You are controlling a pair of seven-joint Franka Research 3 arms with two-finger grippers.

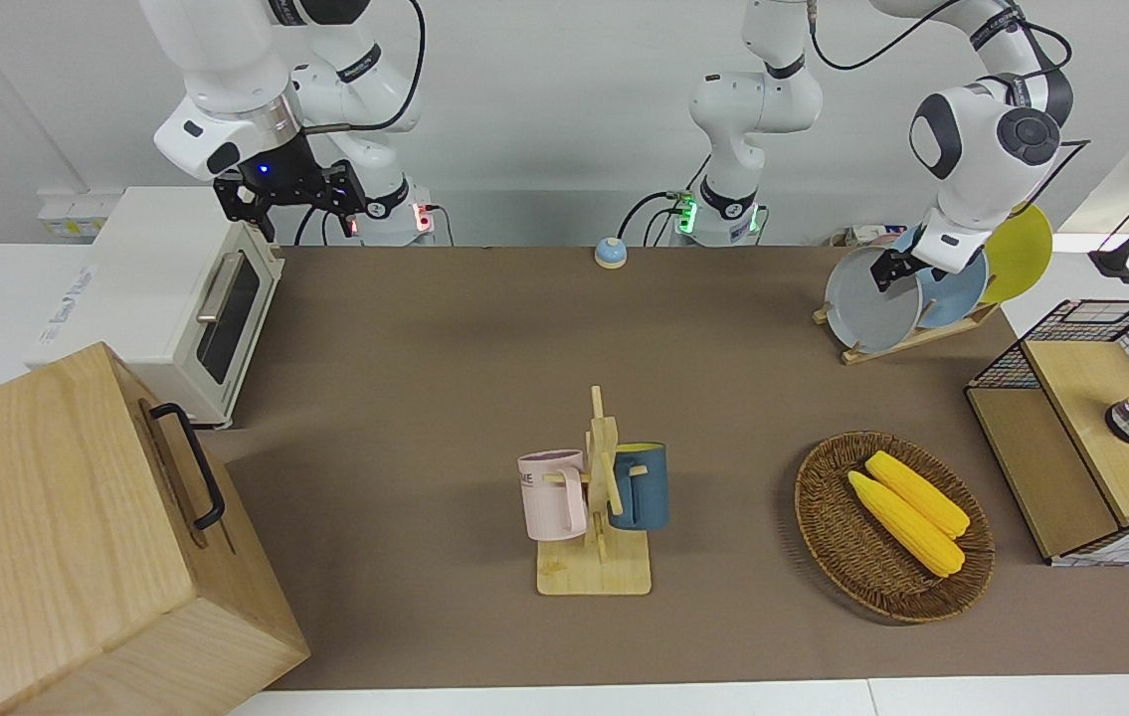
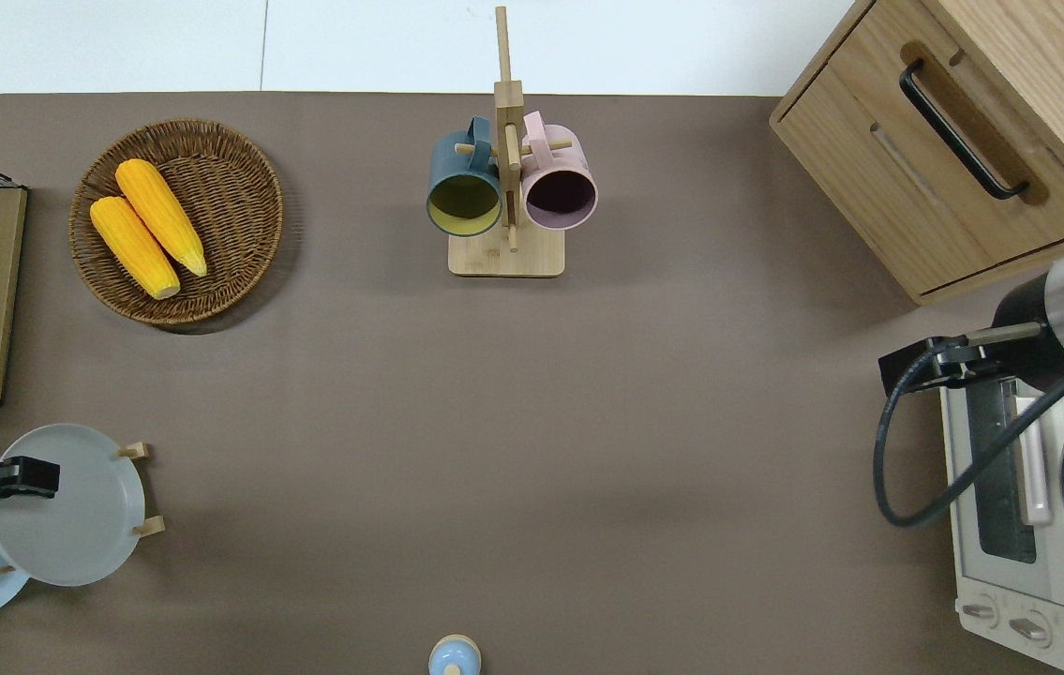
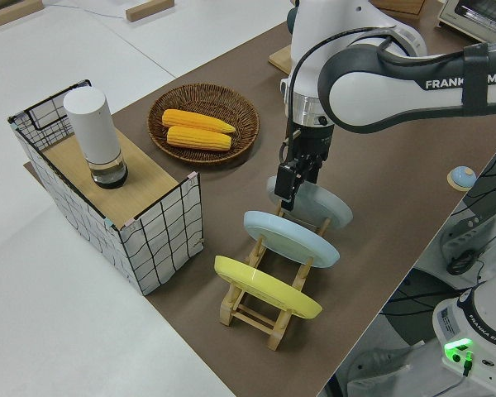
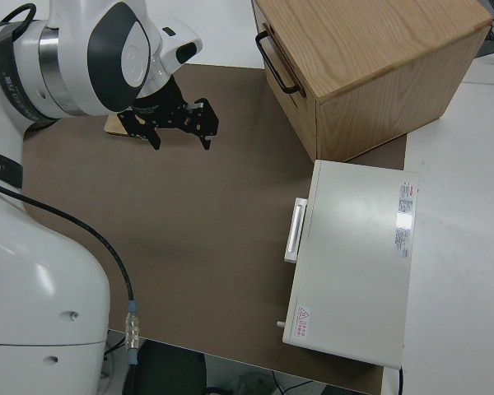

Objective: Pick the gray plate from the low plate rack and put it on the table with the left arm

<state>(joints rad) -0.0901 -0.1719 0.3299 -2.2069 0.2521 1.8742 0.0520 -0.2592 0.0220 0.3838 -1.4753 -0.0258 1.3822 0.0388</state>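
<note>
The gray plate (image 1: pixel 867 303) (image 2: pixel 82 516) (image 3: pixel 322 203) stands tilted in the slot of the low plate rack (image 1: pixel 907 341) (image 3: pixel 264 310) that lies nearest the middle of the table, at the left arm's end of the table (image 1: pixel 425 348). My left gripper (image 1: pixel 894 270) (image 2: pixel 25 476) (image 3: pixel 288 188) is at the plate's upper rim, reaching down onto it. The plate still rests in the rack. My right gripper (image 1: pixel 290 194) (image 4: pixel 179 132) is parked and open, holding nothing.
A light blue plate (image 1: pixel 957 288) and a yellow plate (image 1: pixel 1022 254) fill the rack's other slots. A wicker basket (image 1: pixel 823 537) with corn, a wire-sided box (image 1: pixel 1081 428), a mug stand (image 1: pixel 596 497), a bell (image 1: pixel 610 253), a toaster oven (image 1: pixel 176 298) and a wooden cabinet (image 1: pixel 77 537) also stand on the table.
</note>
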